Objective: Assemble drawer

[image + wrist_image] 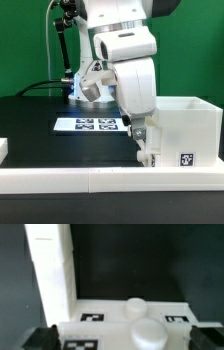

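Observation:
The drawer's large white shell (182, 128) stands at the exterior view's right, with a tag on its front. My gripper (143, 143) hangs low against the shell's left side, over a small white tray (147, 153). In the wrist view the gripper (125, 338) is open, its dark fingers (40, 338) wide apart on either side of the tray front (100, 332) with its rounded knob (146, 331). A second knob (135, 307) shows just beyond. Two tags (92, 317) lie on either side of it.
The marker board (95, 124) lies on the black table behind the gripper. The long low white border wall (90, 179) runs along the front and shows in the wrist view (50, 274). A small white piece (3, 148) sits at the far left.

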Controlling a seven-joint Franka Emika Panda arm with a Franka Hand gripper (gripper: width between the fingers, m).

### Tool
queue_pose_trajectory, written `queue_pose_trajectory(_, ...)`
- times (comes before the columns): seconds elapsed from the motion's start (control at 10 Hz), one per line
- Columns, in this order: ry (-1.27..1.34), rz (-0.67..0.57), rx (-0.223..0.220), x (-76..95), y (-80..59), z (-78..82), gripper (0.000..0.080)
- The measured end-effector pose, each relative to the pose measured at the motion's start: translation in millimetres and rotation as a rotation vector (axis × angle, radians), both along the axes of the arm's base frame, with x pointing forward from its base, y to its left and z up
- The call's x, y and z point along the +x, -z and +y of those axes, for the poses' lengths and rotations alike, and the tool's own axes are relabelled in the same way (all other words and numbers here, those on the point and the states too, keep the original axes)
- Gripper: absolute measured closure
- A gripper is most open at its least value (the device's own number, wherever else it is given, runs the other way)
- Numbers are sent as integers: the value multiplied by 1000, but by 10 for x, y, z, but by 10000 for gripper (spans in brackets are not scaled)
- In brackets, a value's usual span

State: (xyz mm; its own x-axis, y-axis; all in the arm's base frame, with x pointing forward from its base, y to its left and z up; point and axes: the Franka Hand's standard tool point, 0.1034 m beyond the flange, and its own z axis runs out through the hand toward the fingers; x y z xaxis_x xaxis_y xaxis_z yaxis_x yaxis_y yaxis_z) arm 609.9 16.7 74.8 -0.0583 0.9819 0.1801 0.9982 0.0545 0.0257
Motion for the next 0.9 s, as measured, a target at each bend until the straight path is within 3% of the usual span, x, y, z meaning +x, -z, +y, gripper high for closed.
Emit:
queue_pose_trajectory(0.6, 55, 8, 1, -16, 71, 218, 150)
queue_pose_trajectory(0.8, 49, 7, -4, 6, 55, 181, 150)
queue_pose_trajectory(0.9, 39, 9, -8, -1, 66, 63, 150)
